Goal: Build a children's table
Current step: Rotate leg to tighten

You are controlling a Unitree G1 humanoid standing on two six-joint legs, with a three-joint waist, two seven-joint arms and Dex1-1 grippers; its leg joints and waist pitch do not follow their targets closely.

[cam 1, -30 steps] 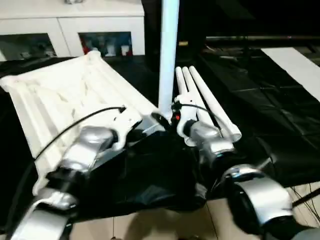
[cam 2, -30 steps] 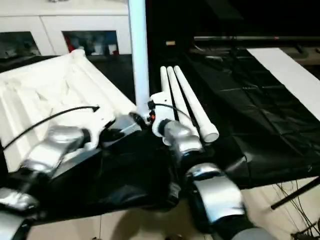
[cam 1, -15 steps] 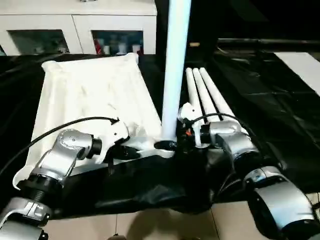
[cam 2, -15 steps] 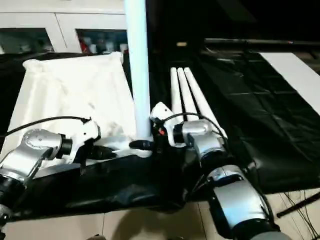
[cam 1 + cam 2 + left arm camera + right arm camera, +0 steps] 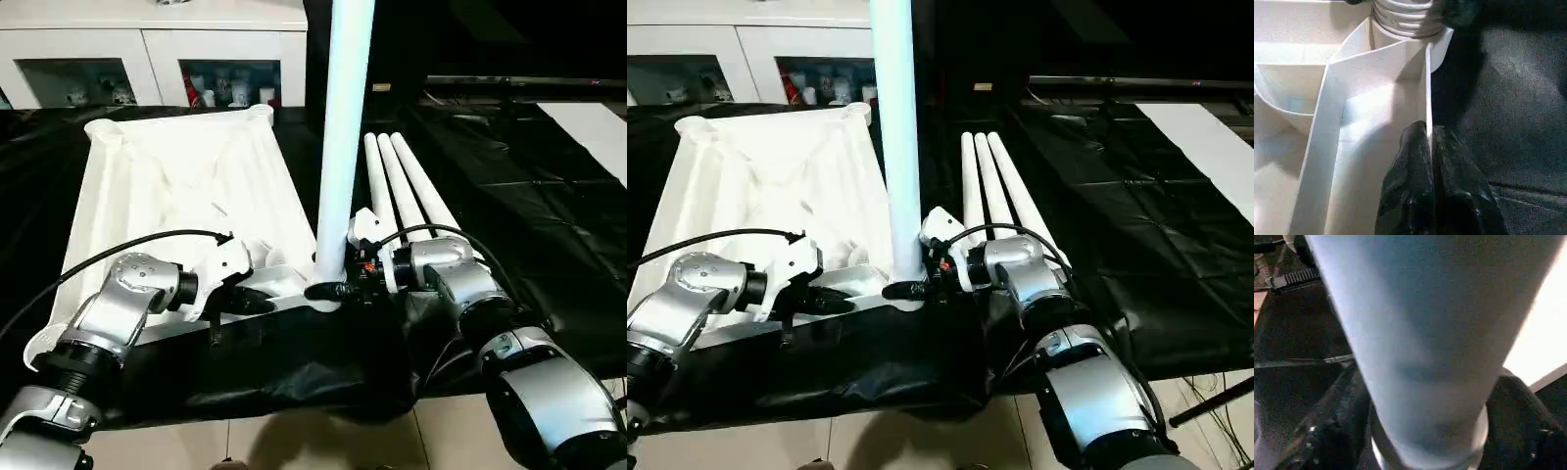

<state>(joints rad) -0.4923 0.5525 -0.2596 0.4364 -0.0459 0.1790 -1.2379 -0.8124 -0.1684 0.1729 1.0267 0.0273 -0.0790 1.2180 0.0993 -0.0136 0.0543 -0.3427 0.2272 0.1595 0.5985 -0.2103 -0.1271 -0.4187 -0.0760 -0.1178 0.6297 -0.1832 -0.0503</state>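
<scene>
1. The table top (image 5: 186, 186) lies upside down on a black sheet (image 5: 529, 206), so its ribbed underside faces up.
2. One white leg (image 5: 343, 147) stands straight up in the corner socket nearest the robot, on the right side of the top.
3. Three more legs (image 5: 402, 186) lie side by side on the black sheet, just to the right of the top, touching each other.
4. The left gripper (image 5: 1429, 142) is closed tight — its two black fingers (image 5: 1410, 191) pinch a thin white wall at the near edge of the top, close to the standing leg.
5. The right gripper (image 5: 333, 291) sits low at the bottom of the standing leg, with a black finger (image 5: 1332, 431) on each side of it. In the right wrist view the fingers sit close on either side of the leg's foot, but I cannot tell if they squeeze it or just sit around it.
6. Behind the top stands a white cabinet (image 5: 147, 49) with glass doors and small things inside.
7. A flat white board (image 5: 593, 132) lies far off to the right on the black sheet.
8. The floor (image 5: 323, 441) near the robot is made of pale tiles — it peeks out below the sheet.
</scene>
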